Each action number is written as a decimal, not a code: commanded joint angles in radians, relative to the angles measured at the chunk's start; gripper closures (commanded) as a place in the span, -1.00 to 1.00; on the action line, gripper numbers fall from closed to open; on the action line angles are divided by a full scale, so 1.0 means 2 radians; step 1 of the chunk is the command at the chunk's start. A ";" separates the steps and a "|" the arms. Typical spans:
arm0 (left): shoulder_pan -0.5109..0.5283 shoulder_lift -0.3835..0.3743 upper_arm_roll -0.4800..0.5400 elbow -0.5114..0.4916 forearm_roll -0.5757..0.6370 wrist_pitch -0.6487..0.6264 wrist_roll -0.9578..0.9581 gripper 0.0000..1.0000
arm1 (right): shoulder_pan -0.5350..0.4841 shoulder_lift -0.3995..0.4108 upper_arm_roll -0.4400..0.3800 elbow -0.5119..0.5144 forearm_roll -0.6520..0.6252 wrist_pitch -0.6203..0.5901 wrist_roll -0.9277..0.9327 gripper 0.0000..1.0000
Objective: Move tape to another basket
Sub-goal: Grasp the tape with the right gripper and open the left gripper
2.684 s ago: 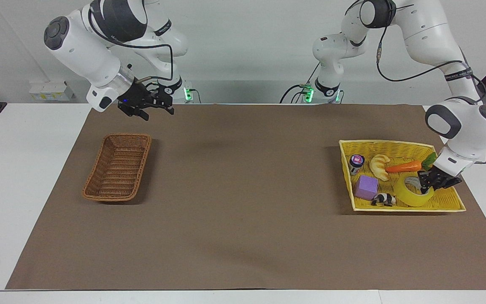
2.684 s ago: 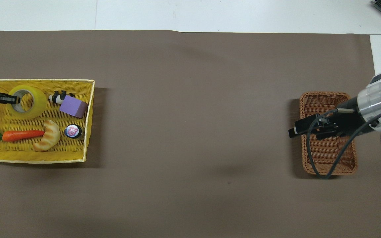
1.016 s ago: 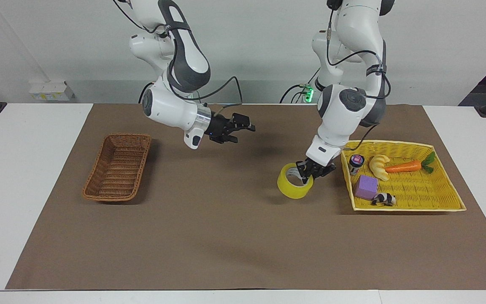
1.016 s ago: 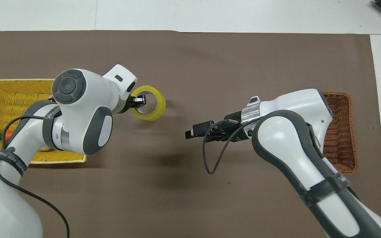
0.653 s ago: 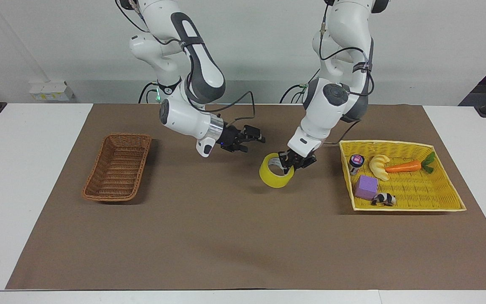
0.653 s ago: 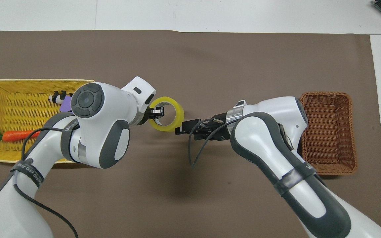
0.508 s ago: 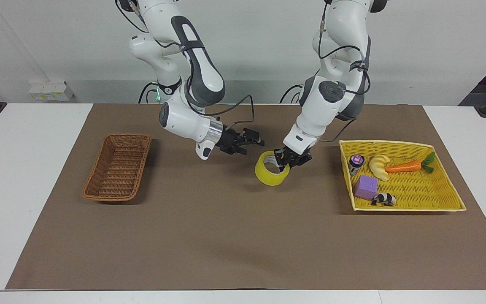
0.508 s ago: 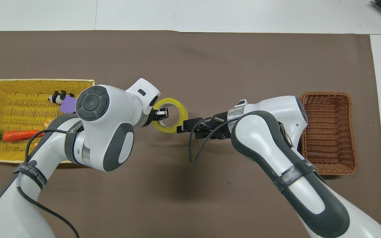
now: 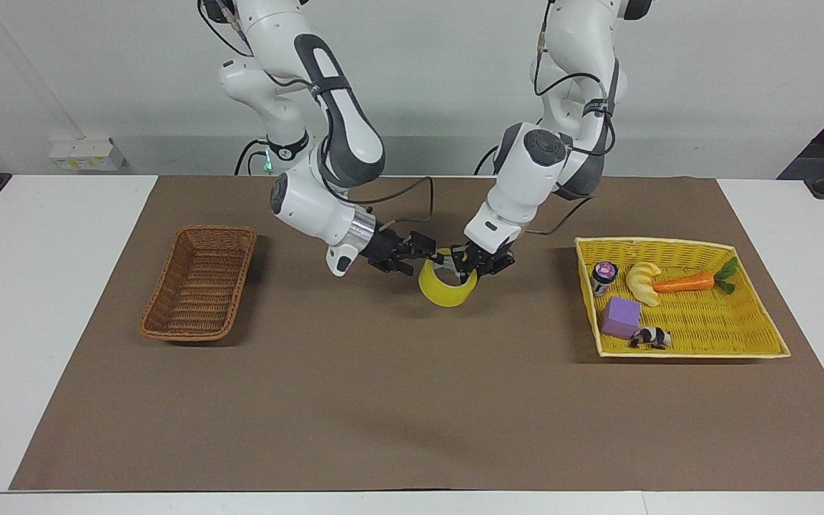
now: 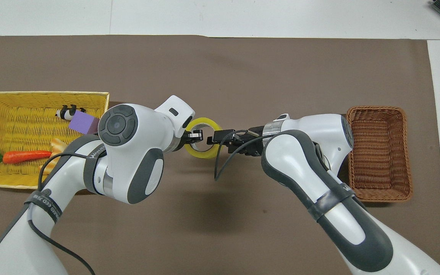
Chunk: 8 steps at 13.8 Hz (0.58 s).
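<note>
Yellow tape [image 9: 446, 291], one; baskets, two.

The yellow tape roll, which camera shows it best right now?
The facing view: the tape shows most of its outer band, held up by the left gripper with the right gripper at its rim. In the overhead view the arms cover part of the ring.

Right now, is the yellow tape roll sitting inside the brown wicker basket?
No, the tape is held by the left claw above the middle of the brown mat, while the wicker basket holds nothing.
</note>
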 commanded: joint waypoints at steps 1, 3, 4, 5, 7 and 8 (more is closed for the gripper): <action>-0.018 -0.025 0.008 -0.025 -0.014 0.007 -0.002 1.00 | 0.013 0.006 0.001 -0.006 0.017 0.040 0.015 -0.54; -0.018 -0.025 0.008 -0.025 -0.017 0.004 -0.001 1.00 | 0.016 0.006 0.001 -0.005 0.018 0.042 0.025 0.73; -0.018 -0.025 0.008 -0.025 -0.022 0.002 -0.001 0.99 | 0.016 0.006 0.001 -0.005 0.017 0.042 0.026 1.00; -0.018 -0.025 0.008 -0.024 -0.026 0.001 -0.001 0.99 | 0.016 0.006 0.001 -0.005 0.017 0.042 0.029 1.00; -0.022 -0.024 0.009 -0.021 -0.032 0.001 -0.002 0.96 | 0.016 0.006 0.001 -0.005 0.017 0.041 0.029 1.00; -0.022 -0.024 0.009 -0.020 -0.032 0.001 -0.002 0.88 | 0.016 0.006 0.001 -0.005 0.017 0.041 0.029 1.00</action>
